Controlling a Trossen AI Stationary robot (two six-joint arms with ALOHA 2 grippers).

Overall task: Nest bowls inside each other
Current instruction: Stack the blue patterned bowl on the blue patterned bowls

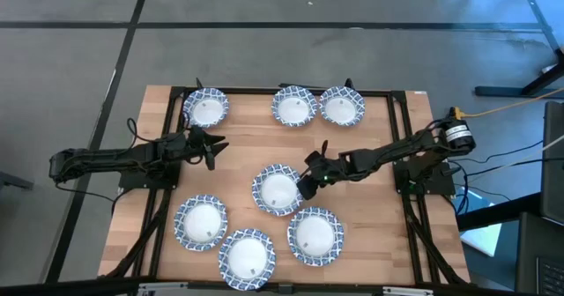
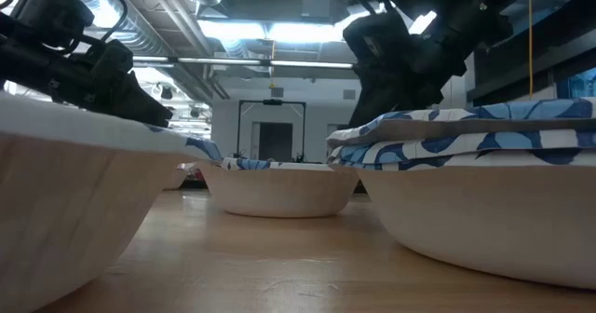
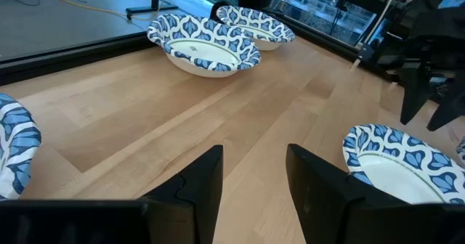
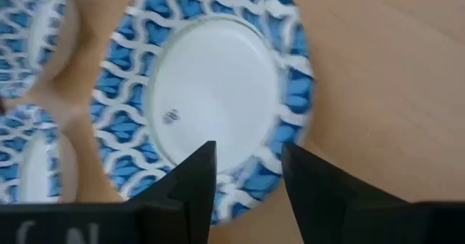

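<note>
Several white bowls with blue-patterned rims stand on the wooden table point(image 1: 370, 164): three along the far edge point(image 1: 293, 106), one in the middle point(image 1: 278, 189) and three near the front point(image 1: 247, 258). My right gripper point(image 1: 307, 187) is open and slants down over the middle bowl's right-hand rim point(image 4: 251, 175). That rim shows in the gap between its fingers, and I see no touch. My left gripper point(image 1: 216, 146) waits open at the table's left, above bare wood point(image 3: 254, 128).
In the low view the front-right bowl point(image 2: 484, 192) shows two rims, one in the other. The front-left bowl point(image 2: 65, 192) stands close to the camera. Bare wood lies between the far row and the middle bowl point(image 3: 407, 164). The arm bases flank the table.
</note>
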